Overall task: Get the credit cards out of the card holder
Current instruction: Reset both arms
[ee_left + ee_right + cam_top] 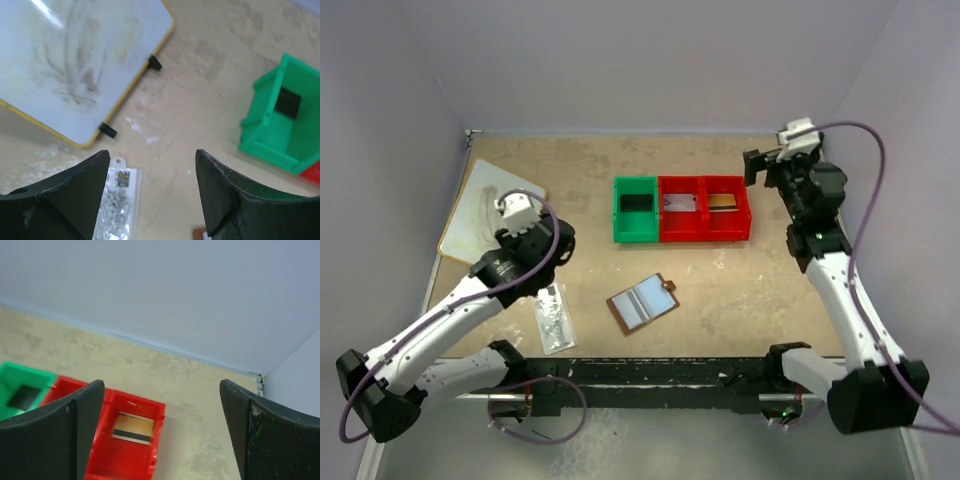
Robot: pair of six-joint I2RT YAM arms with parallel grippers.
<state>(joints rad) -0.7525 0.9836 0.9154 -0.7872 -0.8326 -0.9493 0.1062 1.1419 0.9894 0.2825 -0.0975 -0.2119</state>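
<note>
The brown card holder [642, 303] lies open and flat on the table, its bluish-grey pockets up; a corner of it shows in the left wrist view [200, 233]. The silvery grey credit card [679, 204] lies in the middle red bin. The golden tan card [723, 202] lies in the right red bin and shows in the right wrist view [132, 427]. My left gripper [151, 152] is open and empty above the table, left of the holder, largely under its own wrist [542, 245]. My right gripper [755, 165] is open and empty [161, 385], raised beyond the right red bin.
A green bin [636, 210] with a dark object inside stands joined to two red bins [705, 232]. A clear speckled packet [552, 318] lies left of the holder. A yellow-edged whiteboard [485, 205] lies at the far left. Walls close in the table.
</note>
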